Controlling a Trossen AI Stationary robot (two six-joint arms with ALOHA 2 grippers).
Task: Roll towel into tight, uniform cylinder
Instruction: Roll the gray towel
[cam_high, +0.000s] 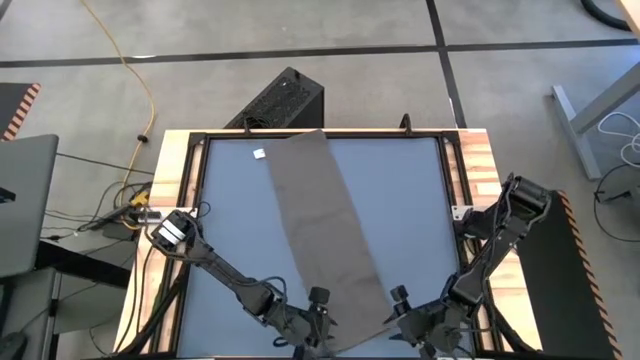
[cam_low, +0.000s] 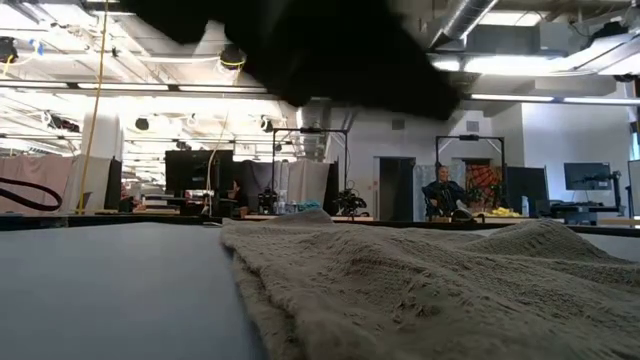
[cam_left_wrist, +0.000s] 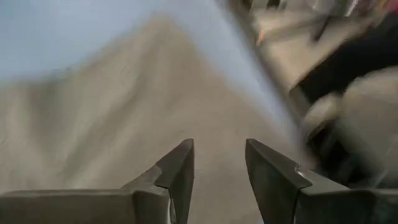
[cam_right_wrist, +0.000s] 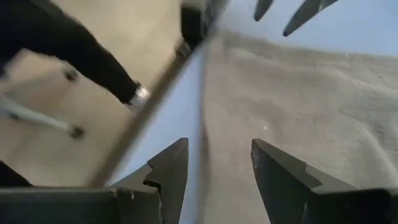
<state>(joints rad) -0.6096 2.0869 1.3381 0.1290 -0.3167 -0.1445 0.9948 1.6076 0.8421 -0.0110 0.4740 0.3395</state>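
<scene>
The taupe towel (cam_high: 325, 230) lies flat on the blue-grey tabletop (cam_high: 230, 220) as a long strip. It runs from the far edge's middle slanting to the near edge. A small white tag (cam_high: 259, 154) lies on the tabletop just left of its far end. My left gripper (cam_high: 318, 330) is open over the towel's near end, which also shows in the left wrist view (cam_left_wrist: 124, 118). My right gripper (cam_high: 400, 325) is open at the near end's right edge (cam_right_wrist: 211, 112). The low view shows the towel's near end (cam_low: 420, 290) close up, slightly rumpled, with a dark arm overhead.
A wooden frame (cam_high: 170, 190) rims the table. A black box (cam_high: 285, 100) stands past the far edge, and a yellow cable (cam_high: 140, 80) lies on the floor. A grey panel (cam_high: 25, 200) sits at the left. A person (cam_low: 440, 190) sits far off in the room.
</scene>
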